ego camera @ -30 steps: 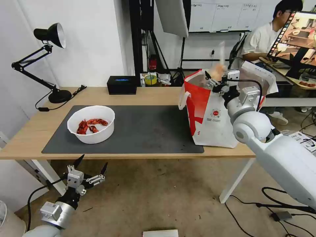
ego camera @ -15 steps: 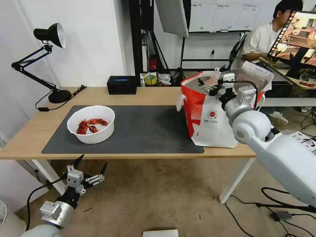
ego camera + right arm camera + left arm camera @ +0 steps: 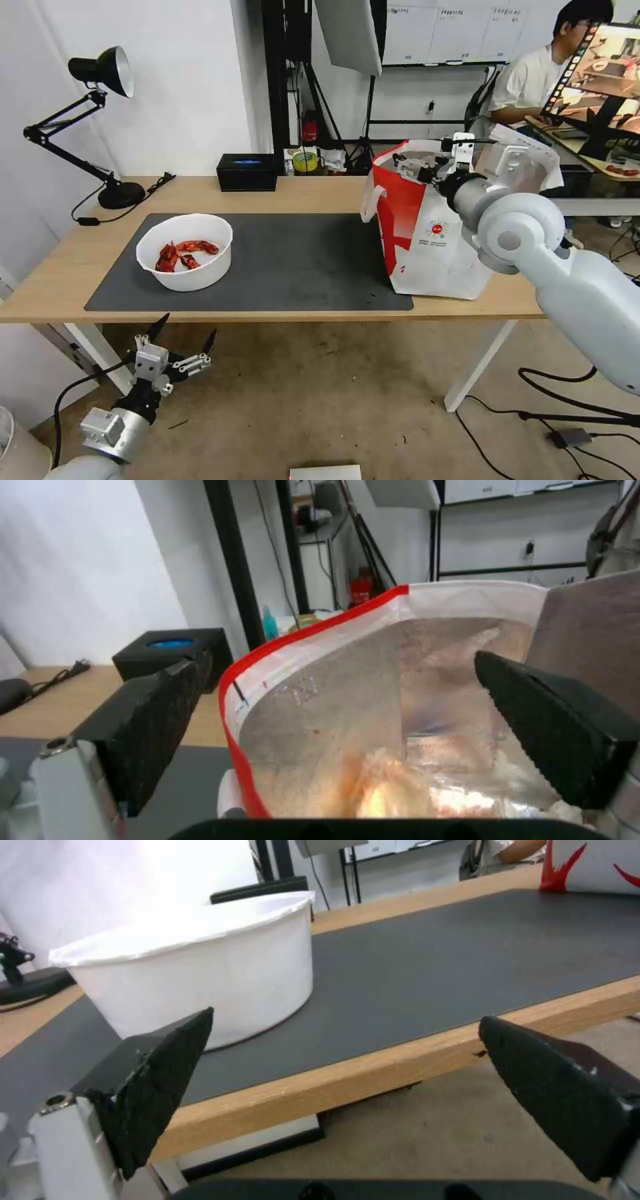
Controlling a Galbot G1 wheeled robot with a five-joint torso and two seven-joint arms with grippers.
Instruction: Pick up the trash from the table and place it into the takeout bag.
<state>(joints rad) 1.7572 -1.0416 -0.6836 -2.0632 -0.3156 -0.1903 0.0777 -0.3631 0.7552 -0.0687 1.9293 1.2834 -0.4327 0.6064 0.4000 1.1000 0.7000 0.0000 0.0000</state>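
Right claw (image 3: 417,163) sits at the mouth of the takeout bag (image 3: 427,247), fingers spread, nothing pinched. Left claw (image 3: 185,337) hangs in front of the table's front edge, just above table height, left of centre, fingers spread too, empty.

One white bowl (image 3: 185,252) stands on the left part of the dark mat (image 3: 300,267), holding a few red food scraps (image 3: 180,253). Bag stands upright on the right end of the table (image 3: 80,257), partly on the mat's right edge, well apart from the bowl.

Right wrist view looks down into the bag (image 3: 373,700): silver foil lining, red rim, and at the bottom a clear plastic tray (image 3: 447,755) plus something orange-brown in wrapping (image 3: 387,795), likely the bun, blurred. Bit of white at the bottom corner, can't tell what it is. Head view hides these contents behind the bag wall and the arm.

Left wrist view shows the bowl (image 3: 193,965) from the side, at table height, so its scraps are hidden; the bag's corner (image 3: 587,865) shows far off across the mat (image 3: 433,955).

Count on the table: one bowl, one bag, one black box (image 3: 247,172) at the back edge, one black desk lamp (image 3: 100,120) at the back left corner. Two claws, both with nothing between the fingers.
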